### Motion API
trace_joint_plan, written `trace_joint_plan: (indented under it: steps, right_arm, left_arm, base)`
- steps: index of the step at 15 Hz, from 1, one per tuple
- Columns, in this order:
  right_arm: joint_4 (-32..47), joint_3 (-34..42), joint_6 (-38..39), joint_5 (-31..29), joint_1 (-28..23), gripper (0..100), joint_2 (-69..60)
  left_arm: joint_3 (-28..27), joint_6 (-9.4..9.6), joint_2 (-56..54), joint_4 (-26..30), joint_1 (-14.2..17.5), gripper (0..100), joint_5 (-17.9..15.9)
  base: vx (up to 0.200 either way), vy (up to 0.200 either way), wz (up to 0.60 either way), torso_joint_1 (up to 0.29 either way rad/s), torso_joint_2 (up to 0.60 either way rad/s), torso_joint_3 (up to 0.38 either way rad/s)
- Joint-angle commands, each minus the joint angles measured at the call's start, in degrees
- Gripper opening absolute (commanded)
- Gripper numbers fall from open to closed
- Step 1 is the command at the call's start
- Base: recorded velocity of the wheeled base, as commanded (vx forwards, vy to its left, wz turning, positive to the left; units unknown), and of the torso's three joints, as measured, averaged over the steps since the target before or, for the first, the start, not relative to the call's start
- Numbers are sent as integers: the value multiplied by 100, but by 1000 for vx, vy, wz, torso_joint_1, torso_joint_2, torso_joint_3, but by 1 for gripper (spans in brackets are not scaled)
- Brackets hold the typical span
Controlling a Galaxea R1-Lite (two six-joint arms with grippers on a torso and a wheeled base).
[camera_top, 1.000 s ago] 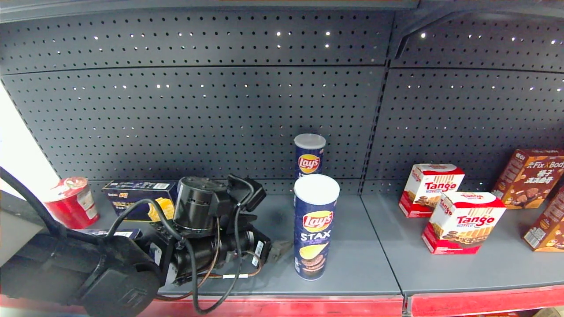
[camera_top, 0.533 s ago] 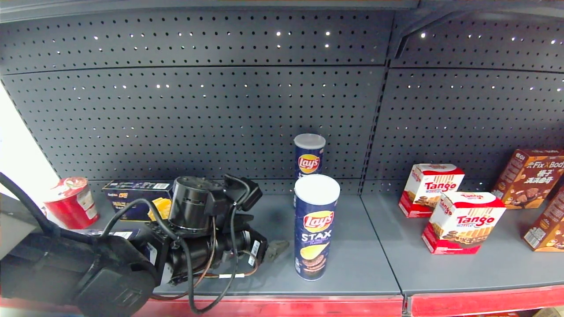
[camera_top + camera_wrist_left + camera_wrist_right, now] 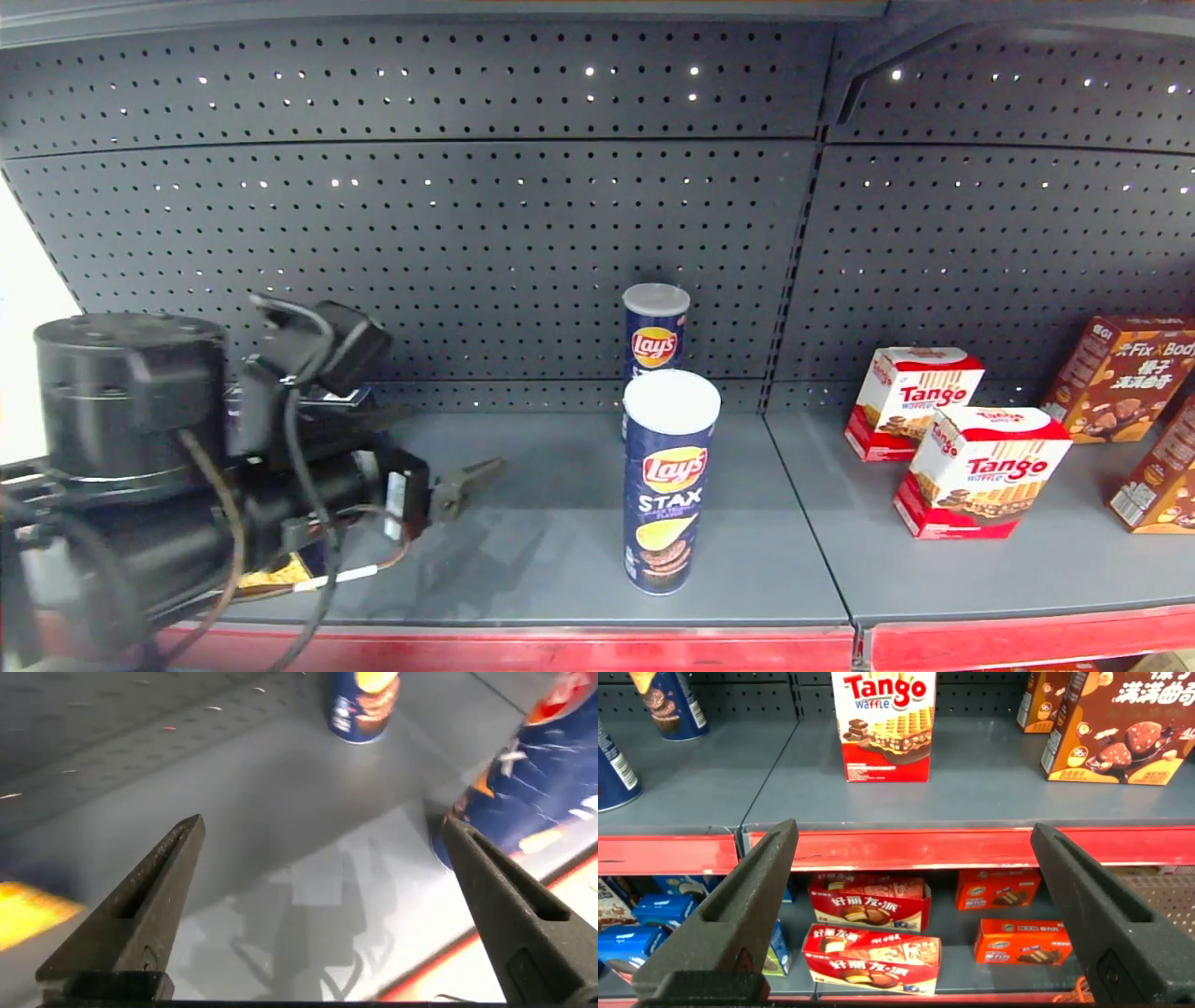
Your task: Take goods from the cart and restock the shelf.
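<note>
Two dark blue chip cans stand upright mid-shelf, the front can [image 3: 670,481] near the edge and the back can [image 3: 655,327] by the pegboard. My left gripper [image 3: 470,476] hovers low over the grey shelf [image 3: 560,532], left of the front can and apart from it. In the left wrist view the left gripper [image 3: 322,826] is open and holds nothing, with the back can [image 3: 363,705] ahead and the front can [image 3: 533,775] beside one finger. My right gripper [image 3: 915,833] is open and empty, in front of the red shelf edge [image 3: 906,847].
Two red-and-white wafer boxes [image 3: 913,387] [image 3: 980,471] and brown boxes [image 3: 1130,373] sit on the right shelf section. The left arm hides the shelf's left end. A lower shelf holds red and orange boxes [image 3: 868,905]. Bare shelf lies between the left gripper and the cans.
The left arm has drawn back to the left and risen, away from the front can. It now covers the red cup and the dark box at the shelf's left end.
</note>
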Motion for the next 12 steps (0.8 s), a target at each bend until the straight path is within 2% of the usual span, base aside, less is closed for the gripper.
trace_joint_plan:
  steps: [1, 2, 3, 5, 7, 8, 9, 10, 12]
  right_arm:
    - [-1, 0, 4, 1, 0, 100, 7]
    - [-1, 0, -5, 1, 0, 100, 7]
    - [-1, 0, -5, 1, 0, 100, 7]
    - [-10, 0, -5, 1, 0, 100, 7]
    - [-1, 0, -5, 1, 0, 100, 7]
    - [-1, 0, -5, 1, 0, 100, 7]
    - [-1, 0, -5, 1, 0, 100, 7]
    - [-1, 0, 4, 1, 0, 100, 7]
    - [-1, 0, -5, 1, 0, 100, 7]
  left_arm:
    - [720, 81, -3122, 1552, 175, 100, 525]
    - [1186, 116, -4274, 2080, 412, 100, 727]
    - [1476, 116, -4915, 2238, 755, 100, 692]
    - [2179, 64, -5768, 2264, 1423, 100, 516]
    - [3040, 64, -6945, 2291, 2205, 100, 499]
    - [3190, 55, -7209, 2291, 2443, 100, 499]
    - [3286, 37, -7315, 2282, 2548, 100, 499]
    - [3497, -68, -7438, 2212, 2592, 100, 499]
    - [3497, -121, -7737, 2220, 2645, 100, 490]
  base:
    - [0, 0, 0, 0, 0, 0]
    - [0, 0, 0, 0, 0, 0]
    - [0, 0, 0, 0, 0, 0]
    - [0, 0, 0, 0, 0, 0]
    - [0, 0, 0, 0, 0, 0]
    - [0, 0, 0, 0, 0, 0]
    - [0, 0, 0, 0, 0, 0]
    - [0, 0, 0, 0, 0, 0]
    - [0, 0, 0, 0, 0, 0]
